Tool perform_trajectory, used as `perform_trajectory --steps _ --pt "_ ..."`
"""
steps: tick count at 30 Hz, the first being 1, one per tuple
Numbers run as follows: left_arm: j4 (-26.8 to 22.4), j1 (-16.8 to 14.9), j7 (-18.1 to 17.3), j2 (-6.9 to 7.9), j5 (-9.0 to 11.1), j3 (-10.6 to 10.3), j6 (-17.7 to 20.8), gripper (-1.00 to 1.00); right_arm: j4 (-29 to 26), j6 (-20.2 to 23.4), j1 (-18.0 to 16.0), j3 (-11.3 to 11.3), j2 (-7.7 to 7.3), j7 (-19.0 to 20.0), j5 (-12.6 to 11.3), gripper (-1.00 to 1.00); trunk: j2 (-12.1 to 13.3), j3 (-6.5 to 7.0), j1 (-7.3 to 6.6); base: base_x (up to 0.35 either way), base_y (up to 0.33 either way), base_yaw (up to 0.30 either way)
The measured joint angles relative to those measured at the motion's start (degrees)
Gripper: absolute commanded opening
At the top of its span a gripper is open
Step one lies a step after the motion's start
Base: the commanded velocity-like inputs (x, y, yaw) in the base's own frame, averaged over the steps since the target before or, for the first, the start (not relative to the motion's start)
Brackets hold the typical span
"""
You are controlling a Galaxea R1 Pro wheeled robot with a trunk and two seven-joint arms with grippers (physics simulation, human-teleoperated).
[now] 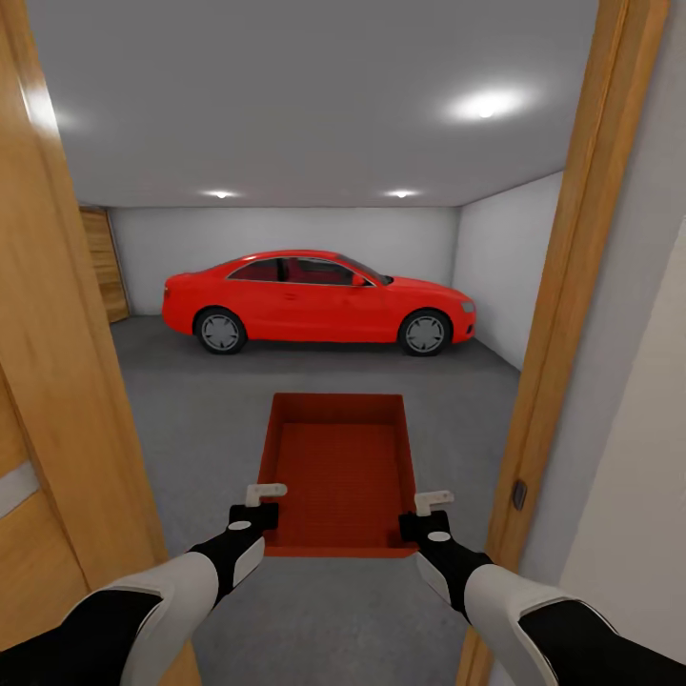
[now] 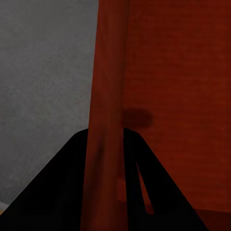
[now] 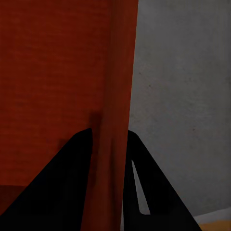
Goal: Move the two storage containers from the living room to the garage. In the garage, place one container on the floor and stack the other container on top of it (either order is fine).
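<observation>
One storage container (image 1: pixel 335 467) is in sight, an orange-red open-top bin carried level in front of the robot, just inside the doorway and well short of the red car (image 1: pixel 317 301) that stands across the far side of the garage. It is held by its two long side walls near the end closest to the robot, most likely because a thin-walled bin this long would tip if pinched from one side only; a grip on both sides keeps it flat and lets it pass between the door frames.

Two claws do the holding. The left claw (image 1: pixel 259 507) is clenched on the container's left wall, and the left wrist view shows that wall (image 2: pixel 109 120) running between the dark fingers (image 2: pixel 67 192), one inside the bin and one outside. The right claw (image 1: pixel 429 510) grasps the opposite wall in the same manner; in the right wrist view the wall (image 3: pixel 115 125) passes between its fingers (image 3: pixel 65 187).

Beneath the container lies the dark grey concrete floor (image 1: pixel 200 410), so the bin hangs above it and does not rest on it. I judge that the carry is nearly over and the setting-down not yet begun.

Outward from the container: one wooden door (image 1: pixel 57 381) on its left, one wooden door frame (image 1: pixel 562 314) on its right, one car beyond it, and three ceiling lights (image 1: pixel 486 107) above.
</observation>
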Motion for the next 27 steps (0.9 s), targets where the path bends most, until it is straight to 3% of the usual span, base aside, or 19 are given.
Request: perform_trajectory --steps 27 --pt "0.0 0.0 0.0 0.03 0.0 0.0 0.0 -1.00 0.0 0.0 0.0 0.0 0.02 0.0 0.0 -1.00 0.0 0.00 0.00 0.026 0.024 -0.009"
